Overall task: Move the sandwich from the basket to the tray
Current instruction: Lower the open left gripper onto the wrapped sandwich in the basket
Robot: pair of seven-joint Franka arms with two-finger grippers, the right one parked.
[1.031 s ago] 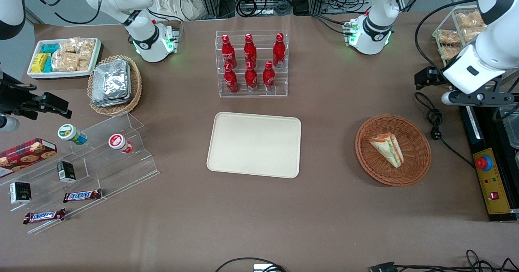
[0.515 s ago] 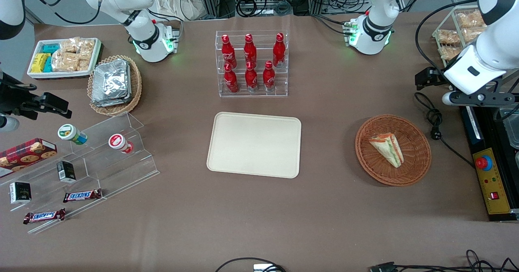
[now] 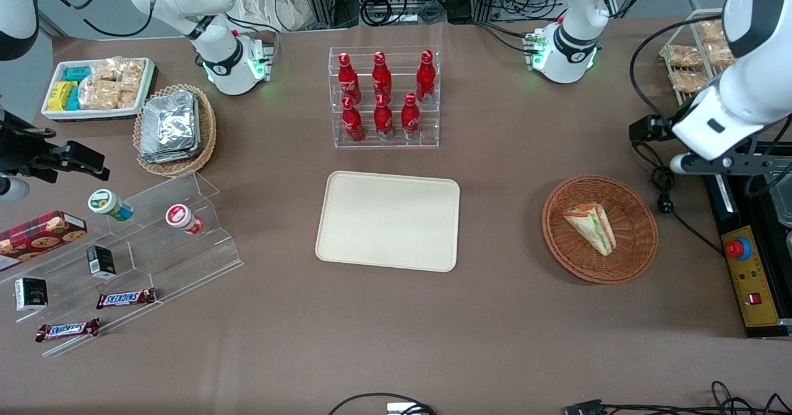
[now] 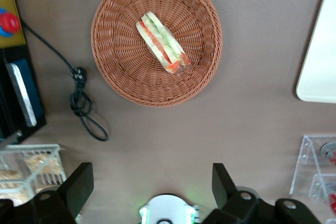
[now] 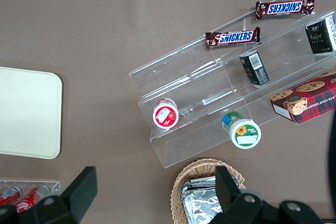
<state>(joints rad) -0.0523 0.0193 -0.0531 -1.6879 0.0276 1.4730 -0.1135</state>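
Note:
The sandwich [image 3: 591, 227], a clear-wrapped white wedge with orange and green layers, lies in the reddish-brown wicker basket [image 3: 637, 251]. The cream tray [image 3: 388, 220] lies bare at the table's middle, toward the parked arm's end from the basket. My left gripper [image 3: 718, 159] hangs high above the table, a little farther from the front camera than the basket and toward the working arm's end. In the left wrist view the gripper [image 4: 151, 182] is open wide and empty, with the sandwich [image 4: 163, 43], the basket [image 4: 131, 80] and a tray corner [image 4: 320, 61] below.
A black cable with plug [image 3: 663, 186] lies beside the basket. A control box with a red stop button [image 3: 745, 273] sits at the table's edge. A clear rack of red bottles [image 3: 383, 96] stands farther back than the tray. A wire rack of snack packets [image 3: 687, 56] stands near my arm.
My left arm has shifted slightly toward the basket. The sandwich, basket and tray have not moved.

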